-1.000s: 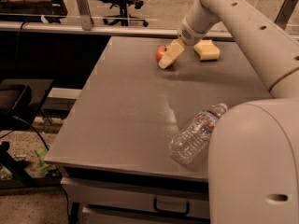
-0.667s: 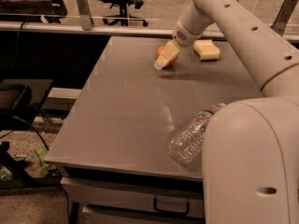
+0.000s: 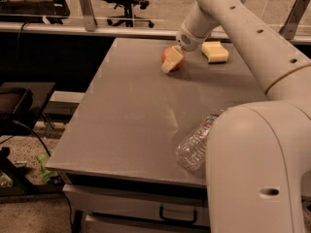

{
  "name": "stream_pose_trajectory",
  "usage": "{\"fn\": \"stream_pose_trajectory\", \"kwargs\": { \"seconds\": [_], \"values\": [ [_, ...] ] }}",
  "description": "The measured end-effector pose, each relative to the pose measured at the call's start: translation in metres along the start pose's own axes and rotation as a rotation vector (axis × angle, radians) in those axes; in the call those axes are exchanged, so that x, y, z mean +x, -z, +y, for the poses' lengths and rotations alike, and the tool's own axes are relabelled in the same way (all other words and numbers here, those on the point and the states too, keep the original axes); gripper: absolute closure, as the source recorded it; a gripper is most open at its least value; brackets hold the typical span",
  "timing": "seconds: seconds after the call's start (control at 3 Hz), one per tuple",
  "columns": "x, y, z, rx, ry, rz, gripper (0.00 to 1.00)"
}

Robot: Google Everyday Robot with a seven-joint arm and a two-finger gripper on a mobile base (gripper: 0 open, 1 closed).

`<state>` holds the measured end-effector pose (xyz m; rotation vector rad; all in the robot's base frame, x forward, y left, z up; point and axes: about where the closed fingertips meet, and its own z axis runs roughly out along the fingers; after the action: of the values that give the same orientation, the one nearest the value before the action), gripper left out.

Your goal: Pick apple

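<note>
Far back, hand (image 3: 171, 62) at apple (image 3: 167, 56) (table edge (image 3: 141, 39) near)

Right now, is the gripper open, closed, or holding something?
Gripper: down at the apple, far side of the table; whether it is open, closed or gripping cannot be told.

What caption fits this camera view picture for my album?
Robot's claw at the small round red-orange apple on the grey table.

The grey table (image 3: 121, 120) carries the apple (image 3: 166, 55) near its far edge. A pale yellow sponge (image 3: 215, 52) lies near the apple, and a clear plastic bottle (image 3: 193, 145) lies well apart from it at the near edge. The gripper (image 3: 169, 64) is at the apple.
</note>
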<state>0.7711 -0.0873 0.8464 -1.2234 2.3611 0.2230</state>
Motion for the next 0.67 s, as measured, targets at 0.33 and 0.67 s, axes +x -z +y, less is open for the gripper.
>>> {"fn": "stream_pose_trajectory", "kwargs": {
  "seconds": [0.33,0.67],
  "values": [
    [-0.003,0.015,0.008,-0.02,0.009,-0.023,0.62],
    [-0.01,0.045,0.015,-0.02,0.035,-0.061,0.85]
  ]
}}
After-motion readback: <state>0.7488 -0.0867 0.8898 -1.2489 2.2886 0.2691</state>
